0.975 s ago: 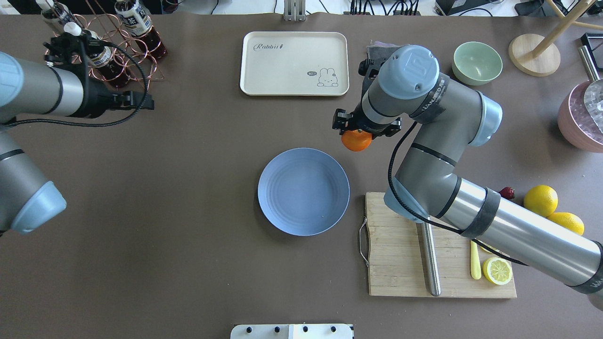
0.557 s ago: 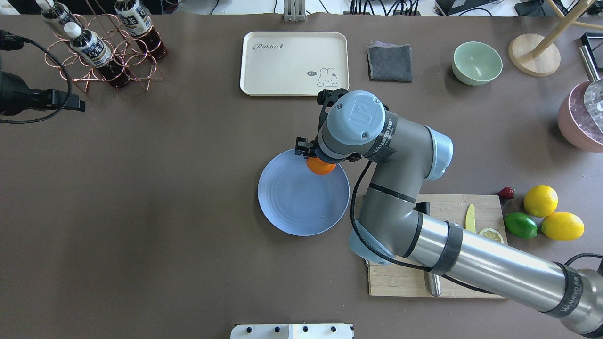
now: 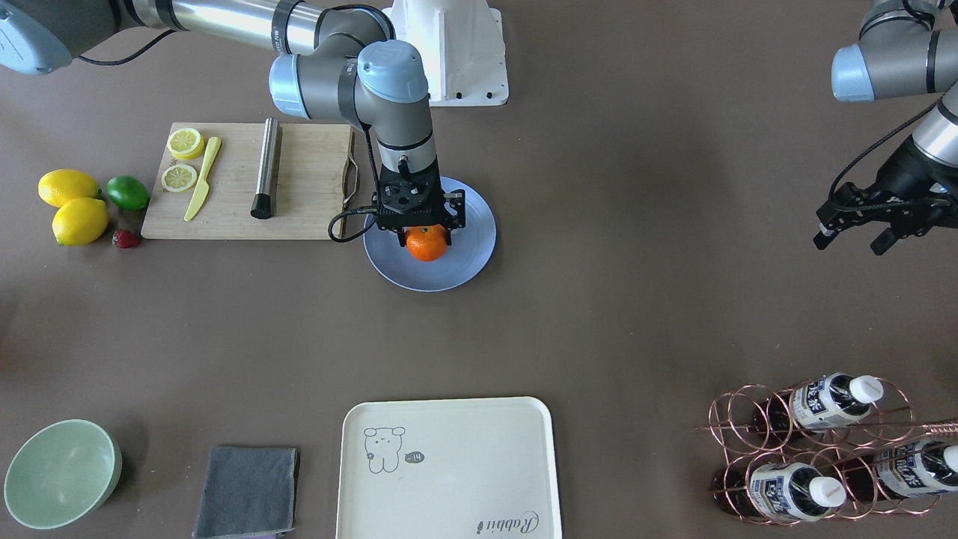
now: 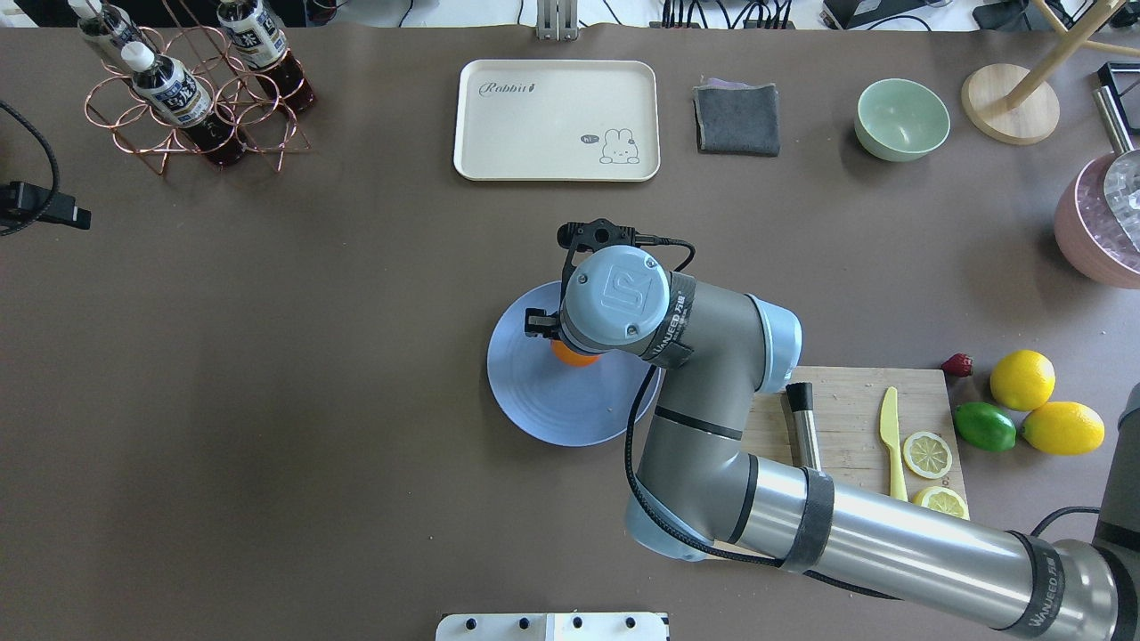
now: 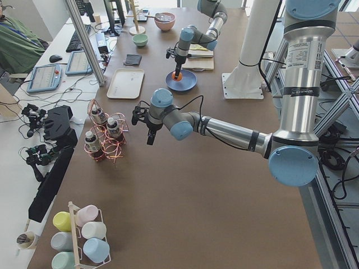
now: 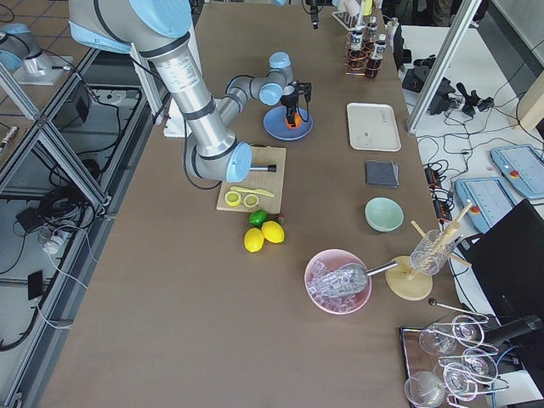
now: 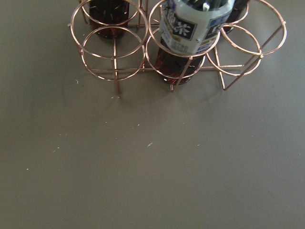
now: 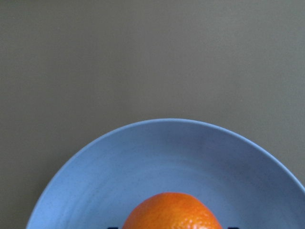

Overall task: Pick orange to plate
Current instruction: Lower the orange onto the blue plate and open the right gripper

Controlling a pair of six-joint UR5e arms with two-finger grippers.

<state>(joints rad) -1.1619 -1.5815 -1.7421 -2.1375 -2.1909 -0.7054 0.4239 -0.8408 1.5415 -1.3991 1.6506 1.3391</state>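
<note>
The orange sits between the fingers of my right gripper, which is shut on it and points straight down. It hangs low over the middle of the blue plate; whether it touches the plate I cannot tell. In the overhead view the wrist covers most of the orange, with the plate spread around it. The right wrist view shows the orange's top above the plate's surface. My left gripper hovers open and holds nothing, far off near the bottle rack.
A cutting board with a yellow knife, lemon halves and a metal rod lies right of the plate. Two lemons and a lime sit beyond it. The cream tray, grey cloth and green bowl line the far side.
My right arm carried the orange from behind and right of the plate to over its middle. The left arm drew back to the left, nearly out of the overhead view.
</note>
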